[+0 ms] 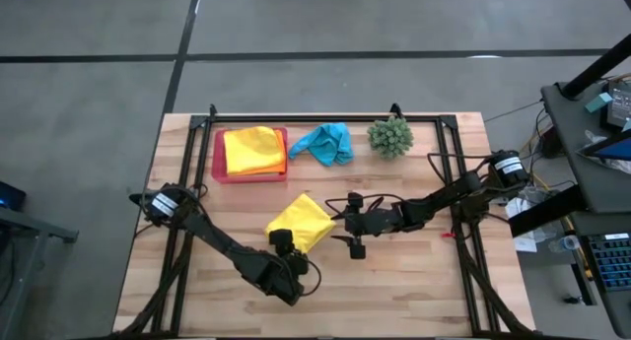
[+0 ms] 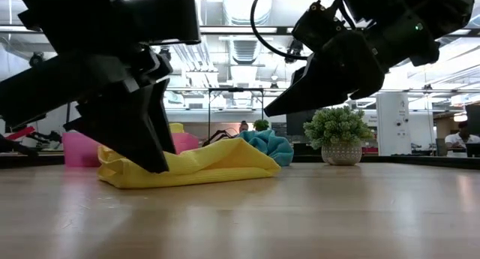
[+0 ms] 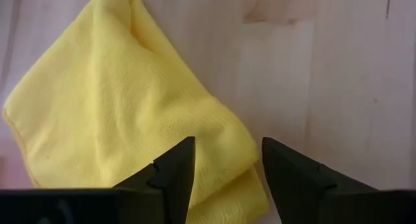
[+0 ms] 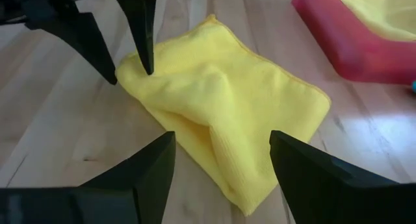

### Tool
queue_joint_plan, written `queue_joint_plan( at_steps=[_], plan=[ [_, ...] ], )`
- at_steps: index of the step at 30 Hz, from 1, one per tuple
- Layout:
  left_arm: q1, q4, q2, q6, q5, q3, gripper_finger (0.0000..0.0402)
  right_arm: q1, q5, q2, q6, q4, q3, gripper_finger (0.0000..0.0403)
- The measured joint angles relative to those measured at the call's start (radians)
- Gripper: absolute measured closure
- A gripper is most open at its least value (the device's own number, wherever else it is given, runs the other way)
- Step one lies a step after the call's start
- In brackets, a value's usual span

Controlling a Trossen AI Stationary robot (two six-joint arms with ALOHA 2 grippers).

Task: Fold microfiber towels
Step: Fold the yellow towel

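Pale wooden slatted table top [image 1: 414,281] on a black frame, grey floor around it, open workshop room behind in the low view. Soft yellow microfiber towel [image 1: 299,222] loosely folded and rumpled near the table's centre, one corner pointing toward the left arm. Left gripper [image 1: 287,244] at the near corner of that towel, arm stretched low from the table's left edge with the elbow bent, wrist turned down; fingers [image 3: 174,175] parted to a moderate gap, tips at the cloth's edge, nothing pinched between them. Right gripper [image 1: 356,243] just beside the towel's right edge, arm reaching in from the right side nearly level over the table; fingers [image 4: 140,178] spread wide, raised off the table in the low view, holding nothing. Flat pink rectangular tray [image 1: 219,172] at the far left of the table, carrying a second yellow towel over an orange one [image 1: 253,151]. Crumpled turquoise blue towel [image 1: 325,143] just beside the tray. Small spiky green plant ball in a pale pot [image 1: 390,135] near it, apart from the cloth.
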Motion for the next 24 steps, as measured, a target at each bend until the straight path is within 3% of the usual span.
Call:
queue_joint_plan(
  at_steps=[7,16,24],
  plan=[
    [0.0,-0.004,0.0,-0.016,0.005,0.0,0.026,-0.007,0.0,0.001,0.0,0.0,0.0,0.0161],
    [0.0,-0.04,-0.009,0.03,0.035,0.032,0.0393,-0.009,0.0,0.001,0.012,0.005,0.0,0.0165],
    [0.0,-0.204,-0.027,0.026,0.086,0.1,0.04,-0.009,0.0,0.001,0.027,0.011,0.0,0.0165]
  ],
)
